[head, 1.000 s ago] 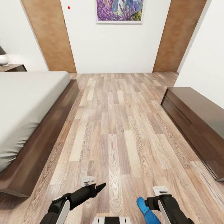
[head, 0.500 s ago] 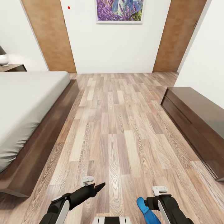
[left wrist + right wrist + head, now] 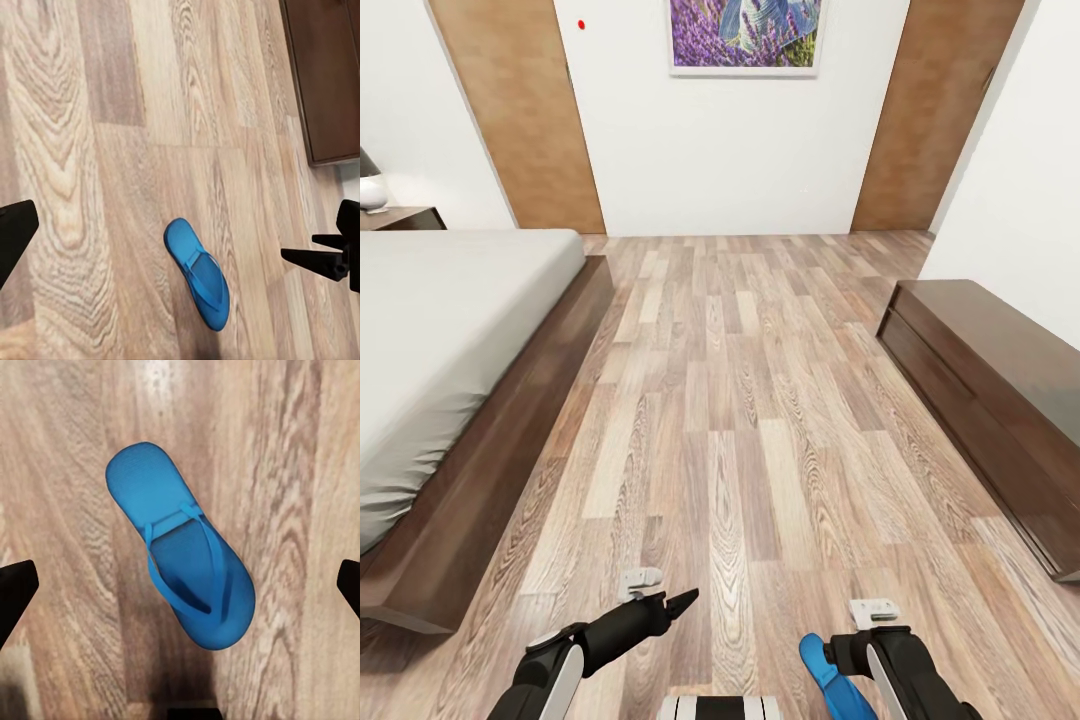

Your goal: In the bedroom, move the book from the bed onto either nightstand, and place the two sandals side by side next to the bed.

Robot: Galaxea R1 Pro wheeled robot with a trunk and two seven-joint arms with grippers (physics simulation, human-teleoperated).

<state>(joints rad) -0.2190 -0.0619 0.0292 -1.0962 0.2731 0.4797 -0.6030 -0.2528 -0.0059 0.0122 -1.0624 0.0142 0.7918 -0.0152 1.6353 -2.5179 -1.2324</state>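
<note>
The plank floor (image 3: pixel 730 420) is viewed from above, forward and downward, by the head camera. Straight down from nearer, the bright blue flip-flop sandal (image 3: pixel 180 556) (smaller in the left wrist view (image 3: pixel 197 274)) is shared.

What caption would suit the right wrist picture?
Blue sandal lying flat on the wood-plank floor, framed between the right gripper's open fingertips.

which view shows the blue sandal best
The right wrist view: the bright blue flat flip-flop sandal lies whole and large on the wood floor. The left wrist view shows it smaller; the head view shows part of it.
</note>
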